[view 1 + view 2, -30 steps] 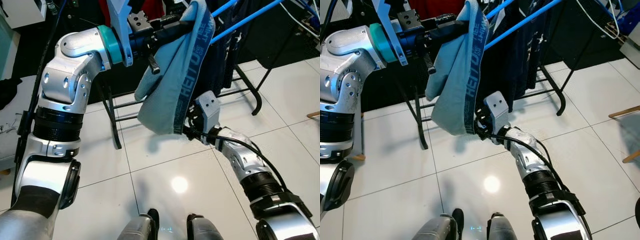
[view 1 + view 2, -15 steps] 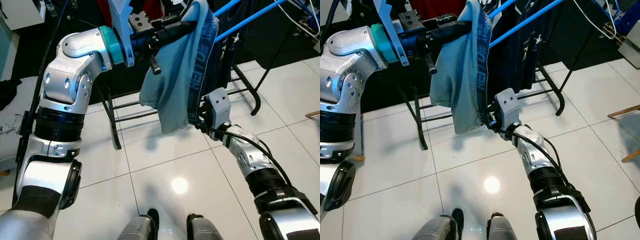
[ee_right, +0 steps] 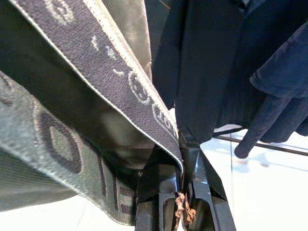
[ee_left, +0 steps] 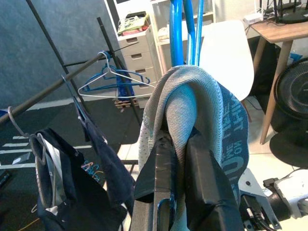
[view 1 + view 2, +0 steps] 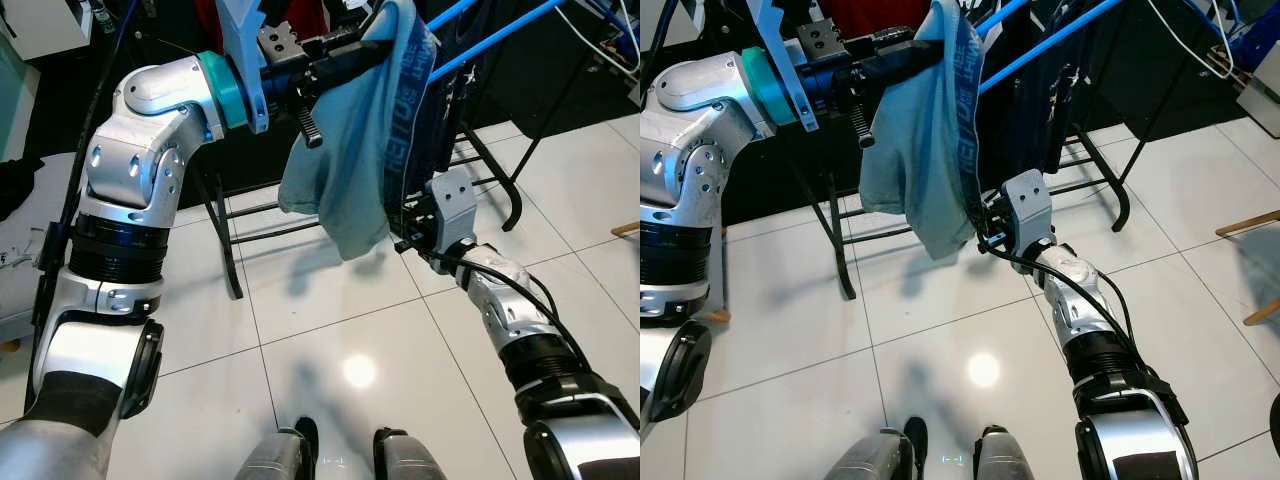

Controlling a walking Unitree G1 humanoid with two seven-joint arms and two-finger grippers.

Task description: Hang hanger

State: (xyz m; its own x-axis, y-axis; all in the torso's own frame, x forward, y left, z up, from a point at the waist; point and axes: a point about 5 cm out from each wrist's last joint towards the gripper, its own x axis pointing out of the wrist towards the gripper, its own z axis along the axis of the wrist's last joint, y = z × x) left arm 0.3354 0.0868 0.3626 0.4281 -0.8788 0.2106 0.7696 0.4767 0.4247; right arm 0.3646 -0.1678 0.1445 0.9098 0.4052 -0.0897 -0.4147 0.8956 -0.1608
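My left gripper (image 5: 340,52) is held high and is shut on a blue hanger (image 4: 177,33). The hanger's blue rods (image 5: 490,28) run up to the right. A light blue-grey garment (image 5: 350,150) with a dark lettered waistband (image 3: 139,91) is draped over the left fingers (image 4: 207,192) and hangs down. Lower down, my right gripper (image 5: 405,222) reaches up from the right and is shut on the waistband's hem, its fingertips (image 3: 188,150) pinching the band. The garment hides the hanger's near end.
A black clothes rack (image 5: 500,185) stands right behind, with dark garments (image 5: 1040,90) hanging on it. Its rail (image 4: 53,91) carries blue and white wire hangers (image 4: 113,82). A white chair (image 4: 226,53), drawers and a fan stand beyond. White tiled floor (image 5: 330,340) lies below.
My right gripper has moved right with the waistband. The left arm has stayed put.
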